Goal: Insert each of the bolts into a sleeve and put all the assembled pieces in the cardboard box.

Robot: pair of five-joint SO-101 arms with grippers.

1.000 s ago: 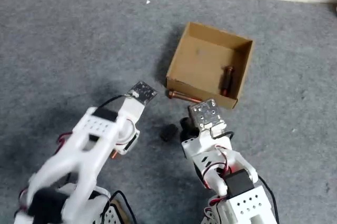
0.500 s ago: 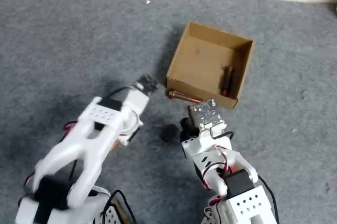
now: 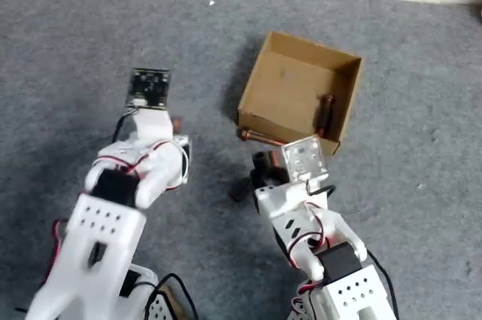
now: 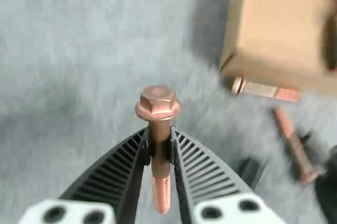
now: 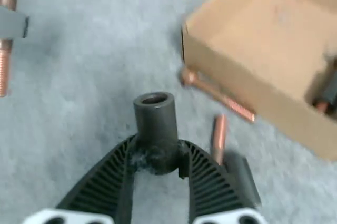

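Left gripper (image 4: 160,145): I read it clamped on a copper bolt (image 4: 158,109), shank pinched between the fingers, hex head clear of the tips. Right gripper (image 5: 157,150): closed on a dark sleeve (image 5: 154,112), bore end free.

High view: cardboard box (image 3: 290,129) sat upper right of centre on the grey carpet (image 3: 75,49), with one assembled piece (image 3: 324,114) inside by its right wall. A loose bolt (image 3: 261,137) lay against the box's front wall. A second loose bolt (image 5: 218,137) and a spare sleeve (image 5: 242,179) lay nearby.

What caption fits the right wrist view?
Right gripper grips a sleeve; box and a loose bolt lie nearby.
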